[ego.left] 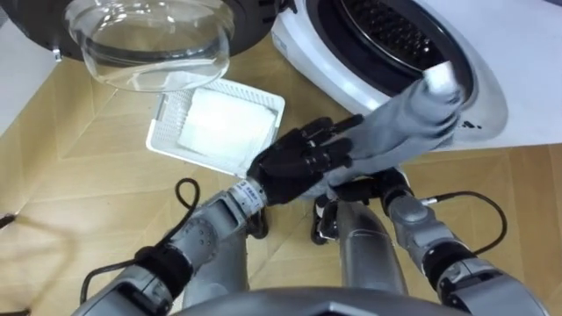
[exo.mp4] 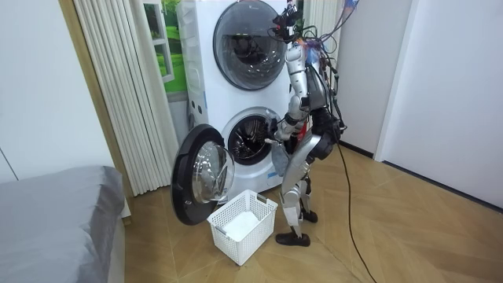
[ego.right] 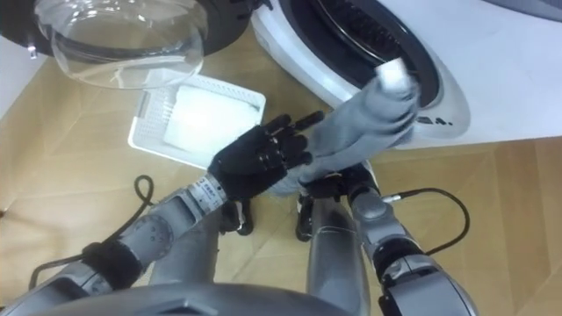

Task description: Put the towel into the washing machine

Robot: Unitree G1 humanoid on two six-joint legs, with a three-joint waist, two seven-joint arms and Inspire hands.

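Observation:
A grey towel stretches from in front of my body up to the lower rim of the washing machine's drum opening, its pale upper end resting on that rim. My left hand lies against the towel's lower part, with fairly straight fingers laid on the cloth. My right hand sits just under the towel's lower end, its fingers hidden by the cloth. In the room view I stand upright close to the lower washing machine, with the towel held at waist height.
The round glass door hangs open to my left. A white plastic basket with white cloth inside stands on the wooden floor below it. A second machine is stacked above. A grey bed is at the room view's left.

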